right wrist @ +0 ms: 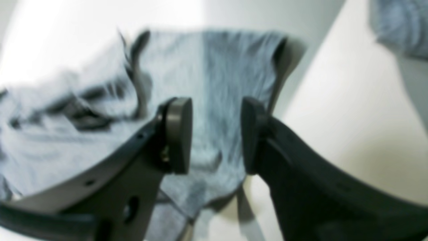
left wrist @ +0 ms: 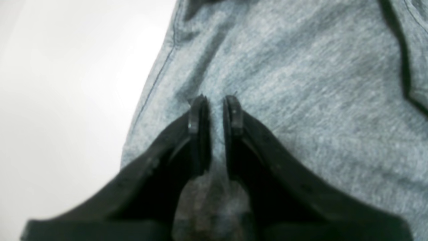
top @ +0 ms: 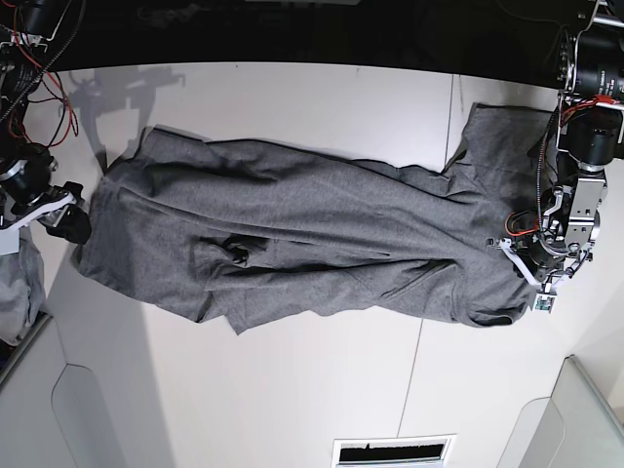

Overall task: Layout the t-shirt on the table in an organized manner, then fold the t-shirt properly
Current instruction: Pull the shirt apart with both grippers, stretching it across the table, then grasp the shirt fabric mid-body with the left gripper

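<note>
Left gripper (left wrist: 216,100) pressed into soft heather-grey t-shirt (top: 292,239), its black jaws nearly together, seemingly pinching a small fold. Right gripper (right wrist: 216,134) hung parted and empty over the shirt's far-left edge. Stretched lengthwise, the wrinkled shirt lay on the smooth white table (top: 292,390); motion blurred the right wrist view.

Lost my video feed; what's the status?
Left claw pinching the t-shirt. Right claw open, off the cloth. Shirt stretched long across the table, wrinkled. Nothing in the way.
</note>
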